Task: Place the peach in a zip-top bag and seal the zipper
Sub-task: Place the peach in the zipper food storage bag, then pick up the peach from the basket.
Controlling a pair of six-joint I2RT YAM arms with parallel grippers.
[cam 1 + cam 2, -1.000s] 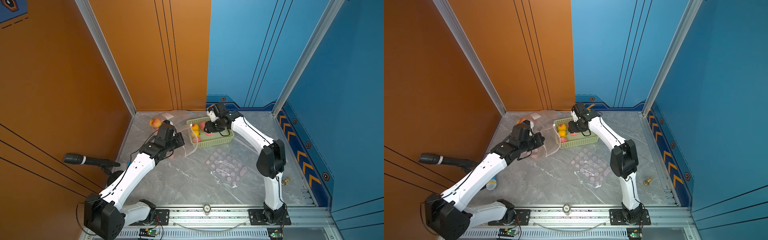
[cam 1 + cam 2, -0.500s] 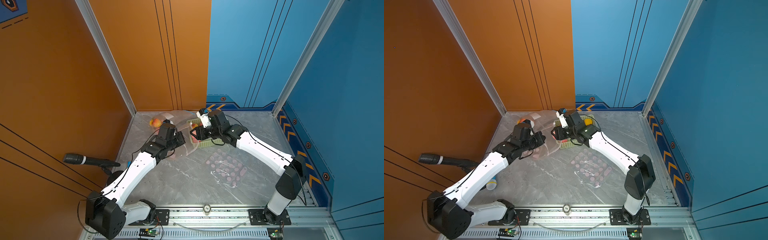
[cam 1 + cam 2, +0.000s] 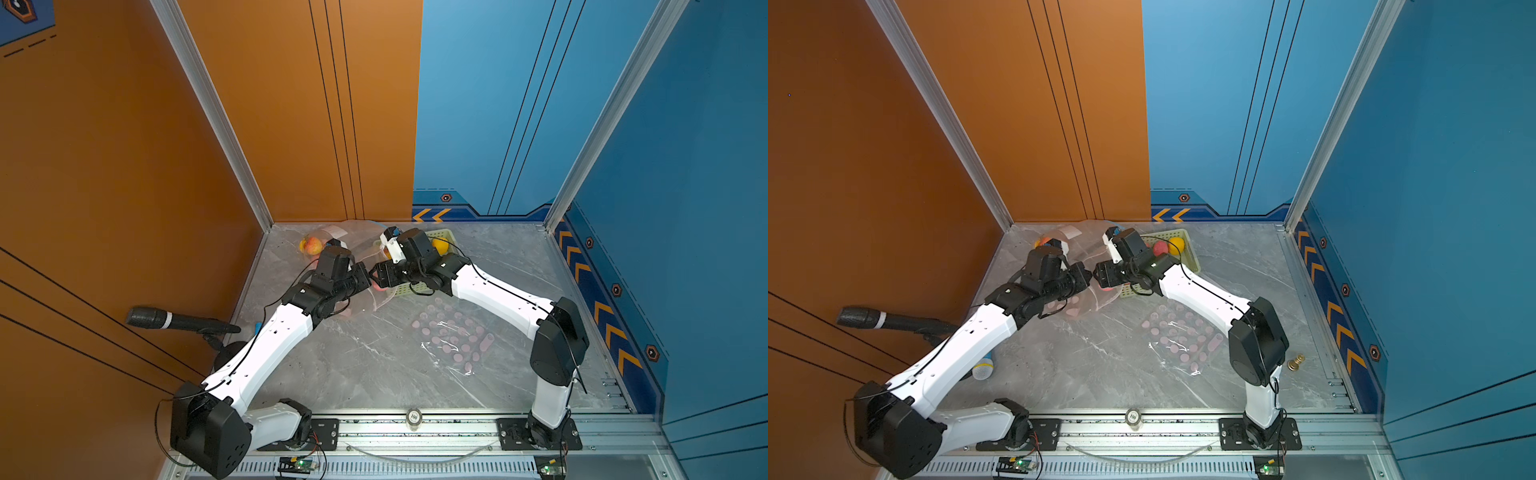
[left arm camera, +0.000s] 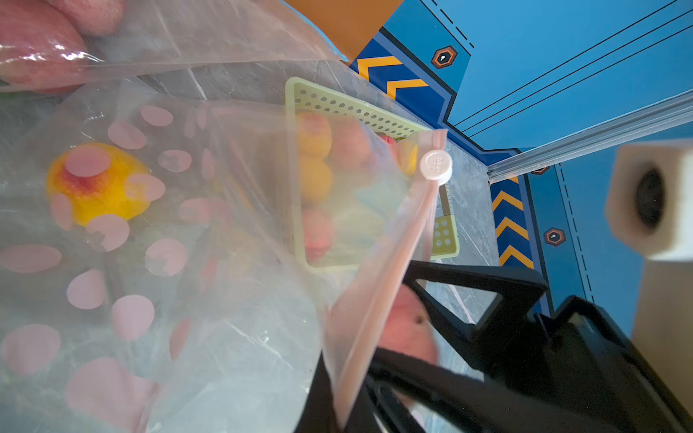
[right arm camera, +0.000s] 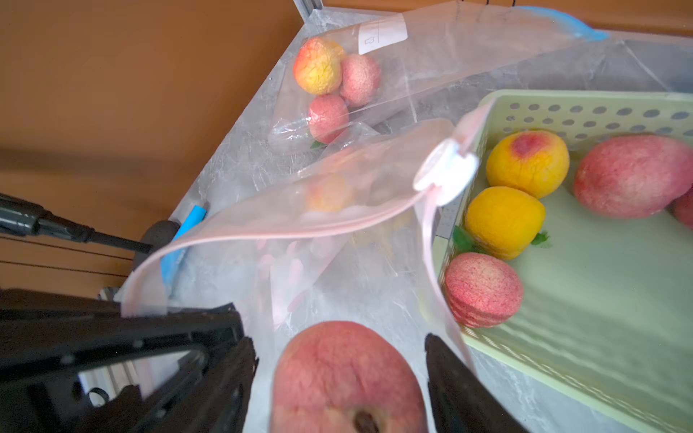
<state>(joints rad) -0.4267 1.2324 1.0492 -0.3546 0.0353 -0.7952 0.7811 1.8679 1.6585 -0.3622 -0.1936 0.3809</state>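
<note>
The bag (image 5: 300, 210) is clamped in the closed left pincer (image 3: 365, 277). At its mouth, the peach (image 5: 347, 375) is flanked by the parted right pincer (image 3: 377, 277).

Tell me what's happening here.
The left gripper is pinched shut on the rim of the dotted zip-top bag, holding its mouth open. The right gripper has a pink peach between its jaws at that mouth, jaws spread with a gap showing. The zipper is unsealed; more peaches lie in the green basket.
</note>
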